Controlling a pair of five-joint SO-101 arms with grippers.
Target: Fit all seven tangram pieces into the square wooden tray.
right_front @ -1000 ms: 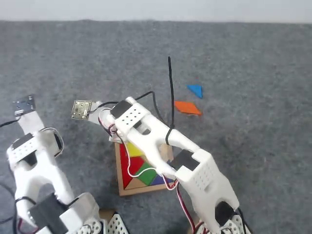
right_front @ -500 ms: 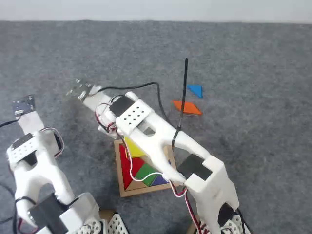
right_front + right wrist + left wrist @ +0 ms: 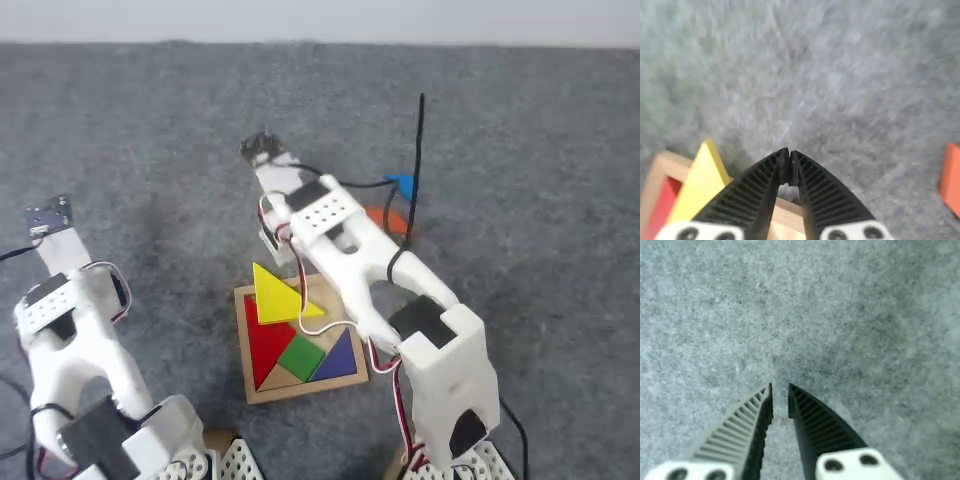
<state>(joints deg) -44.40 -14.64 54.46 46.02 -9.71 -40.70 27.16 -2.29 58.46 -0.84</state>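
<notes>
Arm swing: our right hand (image 3: 262,150), clenched empty, went from left of the tray (image 3: 243,345) to beyond its far edge.

The table (image 3: 520,300) has a grey, felt-like top. The square wooden tray (image 3: 300,388) lies flat on it toward the near edge, turned slightly askew. Well beyond the tray, farther back and to the right, a blue triangle (image 3: 401,184) and an orange piece (image 3: 397,222) lie flat on the grey top. They are near each other but apart, the blue one farther back. An arm partly hides the orange piece.
</notes>
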